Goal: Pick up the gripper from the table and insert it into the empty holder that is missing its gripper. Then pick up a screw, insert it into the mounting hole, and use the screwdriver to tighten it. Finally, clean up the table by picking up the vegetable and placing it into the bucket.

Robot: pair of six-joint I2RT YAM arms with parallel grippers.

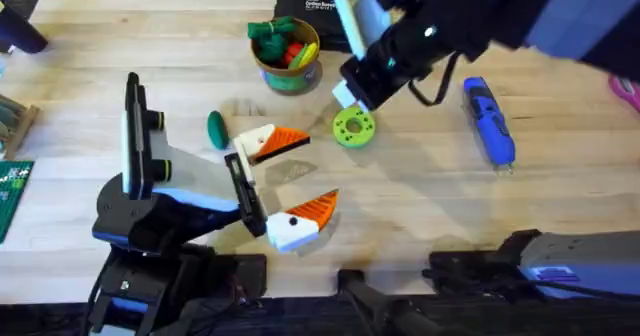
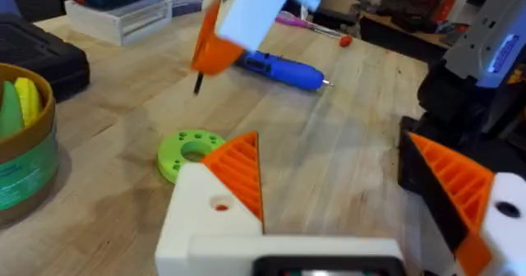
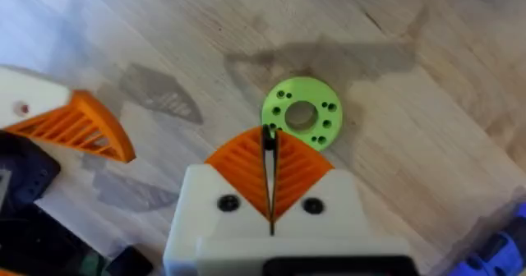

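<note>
My right gripper (image 1: 351,98) hovers just above a bright green disc with holes (image 1: 353,126), shut on a small black screw (image 3: 269,141) that hangs from its orange pads (image 2: 198,83). My left gripper (image 1: 322,166) lies low over the table (image 1: 420,191), open. Both of its white finger blocks carry orange wedges. The farther block, the holder (image 1: 258,141), holds its orange gripper wedge (image 1: 290,139) and shows an unfilled mounting hole (image 2: 220,204). The blue screwdriver (image 1: 488,121) lies at the right. The dark green vegetable (image 1: 216,128) rests left of the holder. The bucket (image 1: 288,54) stands behind.
The bucket holds several toy vegetables. A black case (image 1: 305,11) sits at the back edge behind it. A green circuit board (image 1: 12,191) lies at the left edge and a pink item (image 1: 628,91) at the right edge. Bare wood spreads between the disc and the screwdriver.
</note>
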